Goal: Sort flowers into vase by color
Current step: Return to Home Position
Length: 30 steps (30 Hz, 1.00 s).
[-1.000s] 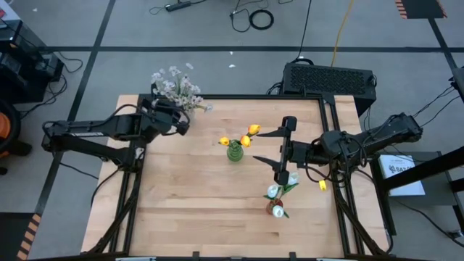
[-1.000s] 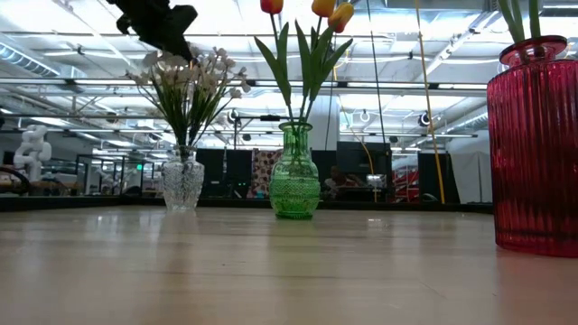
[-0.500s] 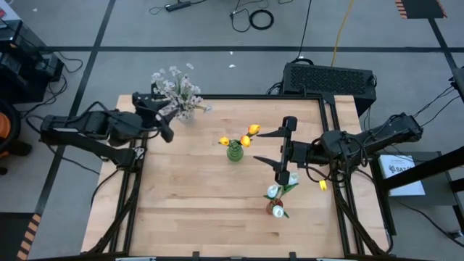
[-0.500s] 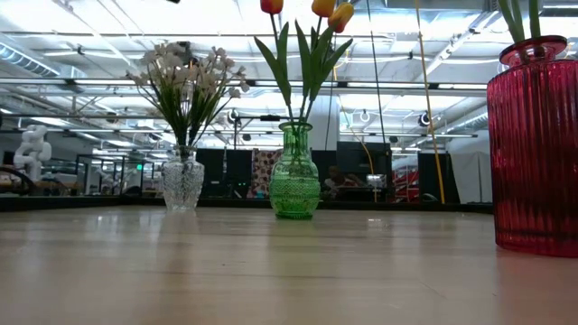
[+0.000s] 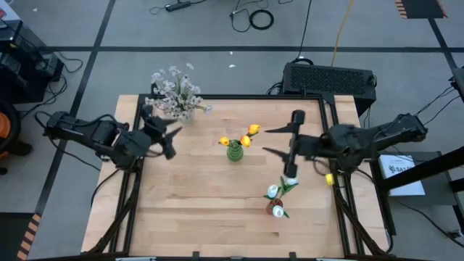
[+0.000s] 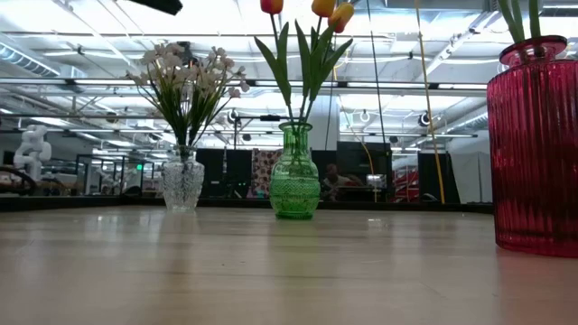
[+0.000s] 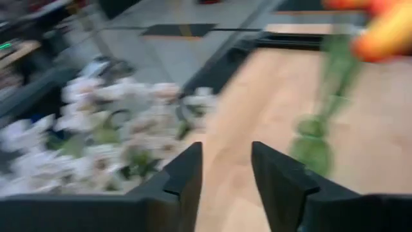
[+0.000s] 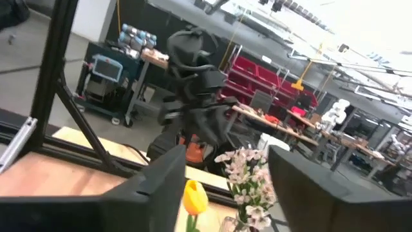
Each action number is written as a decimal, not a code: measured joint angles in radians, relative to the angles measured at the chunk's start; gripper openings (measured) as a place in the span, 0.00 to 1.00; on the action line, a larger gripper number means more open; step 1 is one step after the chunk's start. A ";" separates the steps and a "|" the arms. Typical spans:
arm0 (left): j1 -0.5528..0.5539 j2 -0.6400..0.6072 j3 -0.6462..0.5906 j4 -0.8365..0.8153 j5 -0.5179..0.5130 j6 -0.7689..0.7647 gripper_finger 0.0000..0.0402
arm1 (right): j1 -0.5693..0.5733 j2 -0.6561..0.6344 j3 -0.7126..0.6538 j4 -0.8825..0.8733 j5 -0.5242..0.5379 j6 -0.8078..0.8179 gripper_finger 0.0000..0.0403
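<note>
Left gripper [image 5: 165,136] gaping, arm folded.

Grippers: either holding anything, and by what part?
Nothing held. Left gripper, at the table's left edge, and right gripper, over its right side, are open and empty.

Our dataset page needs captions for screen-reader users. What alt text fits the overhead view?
A wooden table holds three sorted bunches: pale blossoms top left, orange-yellow tulips in a green vase at centre, white tulips lower right. The left gripper and right gripper hang open, empty, flanking the green vase.
</note>
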 joint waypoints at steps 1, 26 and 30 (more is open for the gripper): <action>-0.020 -0.003 -0.003 0.004 0.017 0.007 0.33 | -0.006 -0.024 0.000 -0.020 -0.016 0.001 0.50; -0.210 -0.417 -0.644 0.669 0.241 0.202 0.02 | -0.142 -0.532 -0.521 -0.095 -0.203 0.281 0.01; -0.210 -0.462 -0.729 0.773 0.357 0.248 0.02 | -0.142 -0.543 -0.611 -0.039 -0.203 0.332 0.01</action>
